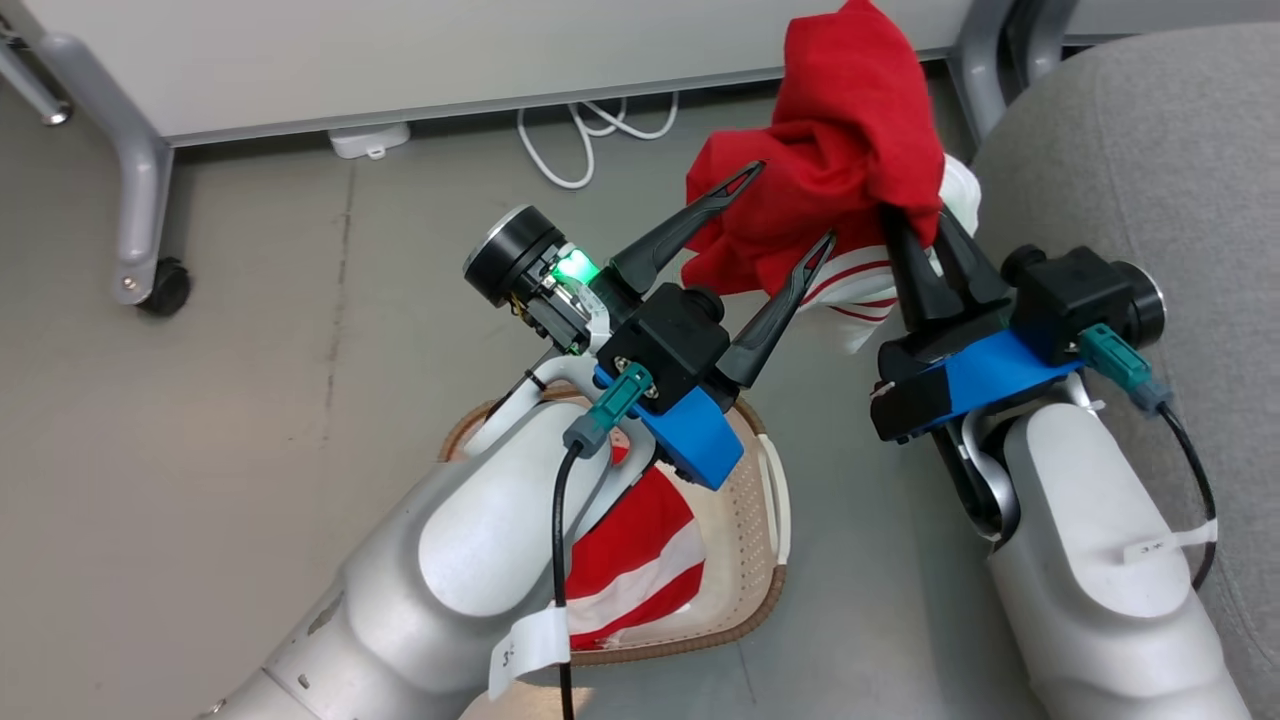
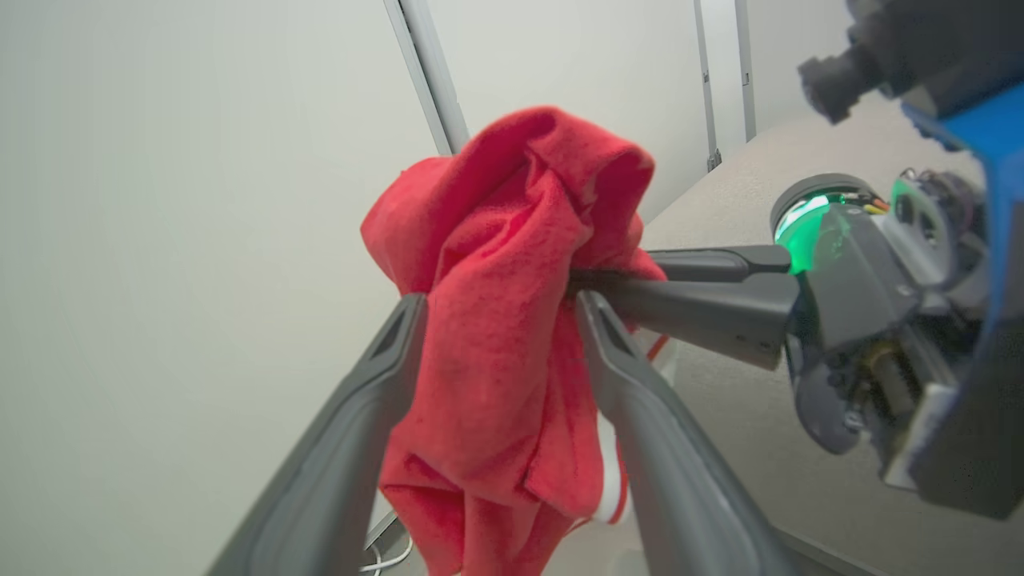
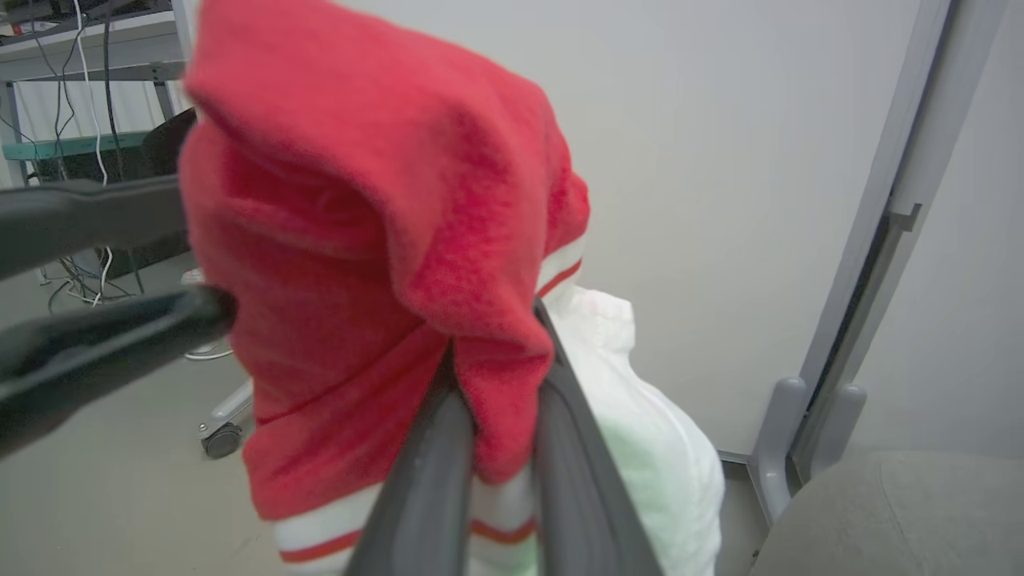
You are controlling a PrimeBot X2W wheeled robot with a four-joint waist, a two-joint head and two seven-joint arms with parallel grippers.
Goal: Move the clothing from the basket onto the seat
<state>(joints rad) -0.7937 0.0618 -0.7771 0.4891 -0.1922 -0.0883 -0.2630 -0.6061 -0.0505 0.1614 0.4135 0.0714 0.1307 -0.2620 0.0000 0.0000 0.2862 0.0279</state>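
Observation:
One red garment [image 1: 840,130] with white striped trim hangs in the air between the basket and the grey sofa [image 1: 1150,160]. My right gripper [image 1: 915,225] is shut on its right side, the fabric pinched between both fingers [image 3: 436,448]. My left gripper [image 1: 792,205] stands open, and its spread fingers [image 2: 400,352] flank the garment's [image 2: 496,240] lower fold. A second red garment [image 1: 640,560] with white stripes lies in the cream basket [image 1: 770,590] on the floor, partly hidden under my left forearm.
A pale panel on grey legs with casters [image 1: 165,285] runs along the back. A white cable [image 1: 585,140] and a white plug box [image 1: 368,140] lie on the floor below it. Another grey leg [image 3: 788,432] stands by the sofa's [image 3: 896,512] corner.

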